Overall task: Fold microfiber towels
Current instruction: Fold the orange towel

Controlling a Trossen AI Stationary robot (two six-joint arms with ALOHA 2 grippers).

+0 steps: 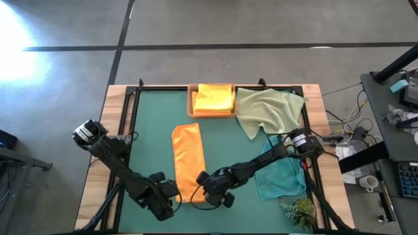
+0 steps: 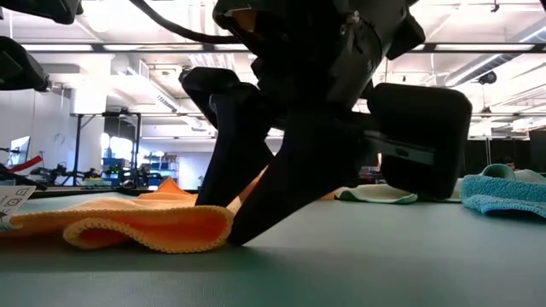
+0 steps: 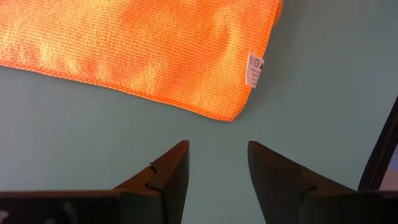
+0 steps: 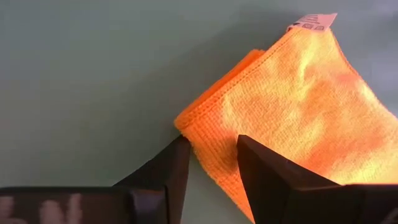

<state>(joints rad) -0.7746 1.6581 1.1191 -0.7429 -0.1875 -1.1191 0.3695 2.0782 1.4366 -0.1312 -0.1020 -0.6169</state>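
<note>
An orange microfiber towel (image 1: pixel 188 160), folded into a long strip, lies flat on the green mat (image 1: pixel 150 130), running from far to near. My left gripper (image 3: pixel 217 146) hovers open over bare mat just short of the towel's near corner that bears a white label (image 3: pixel 255 68). My right gripper (image 4: pixel 214 143) is open at the strip's other near corner (image 4: pixel 186 121), one finger on the mat side and one over the cloth. In the low view the towel's near end (image 2: pixel 128 223) lies in a soft roll beside the dark fingers. My right gripper comes slanting down from the table's right side at the near corner of the orange towel, where several layers show (image 4: pixel 208 102). The towel's edge (image 4: pixel 211 165) runs between the open fingers. The towel lies flat on the mat. Whether the fingers touch it I cannot tell.
A small wooden tray (image 1: pixel 191 108) at the far edge holds folded yellow and orange towels (image 1: pixel 214 98). A pale green towel (image 1: pixel 268 111) lies crumpled to its right, a teal towel (image 1: pixel 281 176) by the right arm, and a small plant (image 1: pixel 297 210) at the near right corner.
</note>
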